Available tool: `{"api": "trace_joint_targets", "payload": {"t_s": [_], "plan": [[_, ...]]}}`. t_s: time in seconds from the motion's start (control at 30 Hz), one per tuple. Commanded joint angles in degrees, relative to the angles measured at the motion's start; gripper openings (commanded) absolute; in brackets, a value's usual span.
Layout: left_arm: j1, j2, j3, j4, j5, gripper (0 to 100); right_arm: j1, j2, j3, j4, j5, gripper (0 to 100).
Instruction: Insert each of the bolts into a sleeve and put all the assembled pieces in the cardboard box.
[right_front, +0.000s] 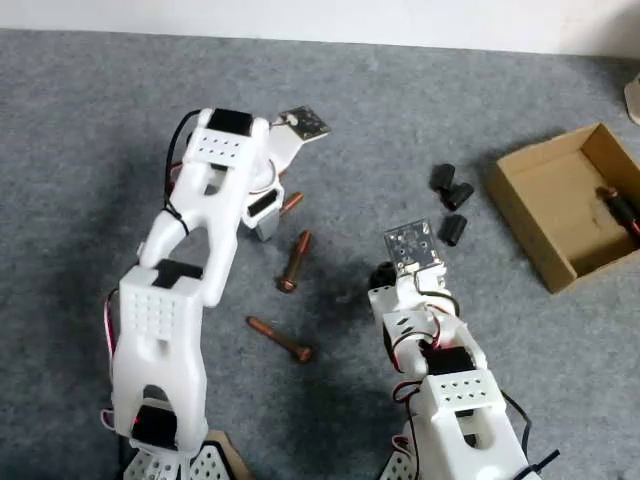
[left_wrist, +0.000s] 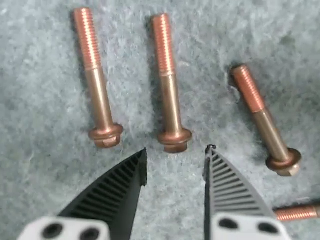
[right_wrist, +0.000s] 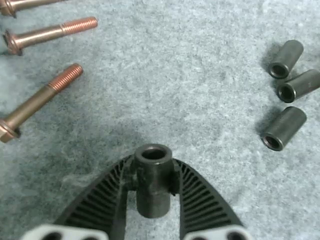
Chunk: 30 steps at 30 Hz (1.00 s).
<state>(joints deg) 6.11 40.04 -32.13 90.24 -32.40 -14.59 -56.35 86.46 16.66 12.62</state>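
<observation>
Bolts (left_wrist: 170, 85) four; loose sleeves (right_wrist: 284, 127) three; held sleeve (right_wrist: 152, 180) one.

Grey felt table (right_front: 90, 110) bears copper bolts (right_front: 294, 262), black sleeves (right_front: 452, 195), cardboard box (right_front: 522, 228).

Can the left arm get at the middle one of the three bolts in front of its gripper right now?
Probably yes. The left gripper is open, and the middle bolt lies flat just beyond its fingertips, apart from the other bolts, with nothing over it.
</observation>
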Motion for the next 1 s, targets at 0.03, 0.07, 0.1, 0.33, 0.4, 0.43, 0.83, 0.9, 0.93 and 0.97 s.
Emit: {"api": "trace_joint_targets", "payload": {"t_s": [0.03, 0.07, 0.1, 0.33, 0.4, 0.43, 0.83, 0.9, 0.93, 0.97], "plan": [[-0.1, 2.1, -6.7, 1.8, -0.3, 18, 0.3, -2.0, -0.4, -1.6, 2.5, 0.4], [-0.1, 2.7, -7.8, 1.7, -0.3, 18, 0.3, -2.0, -0.2, -1.6, 3.0, 0.4], [-0.1, 3.3, -8.7, 1.7, -0.3, 18, 0.3, -2.0, -0.2, -1.6, 3.2, 0.4], [1.1, 6.9, -11.2, 1.2, 2.1, 18, -0.1, -2.0, -0.2, -1.6, 3.2, 0.4], [2.1, 7.3, -11.2, 1.3, 2.5, 18, -0.6, -2.0, -0.2, -1.6, 3.3, 0.4], [2.4, 7.3, -11.2, 1.4, 2.5, 18, -0.7, -2.0, -0.2, -1.6, 3.3, 0.4], [1.6, 12.6, -11.2, -4.2, 10.7, 16, -0.7, -2.1, -0.2, -1.5, 3.5, 0.4], [1.5, 12.5, -12.1, -4.4, 11.7, 7, -0.7, -2.1, -0.2, -1.5, 3.5, 0.4], [1.5, 12.5, -13.2, -4.2, 12.0, 1, -0.7, -2.1, -0.2, -1.5, 3.5, 0.4], [1.3, 12.6, -14.3, -4.0, 12.7, 0, -0.7, -2.1, -0.2, -1.5, 3.5, 0.4]]}}
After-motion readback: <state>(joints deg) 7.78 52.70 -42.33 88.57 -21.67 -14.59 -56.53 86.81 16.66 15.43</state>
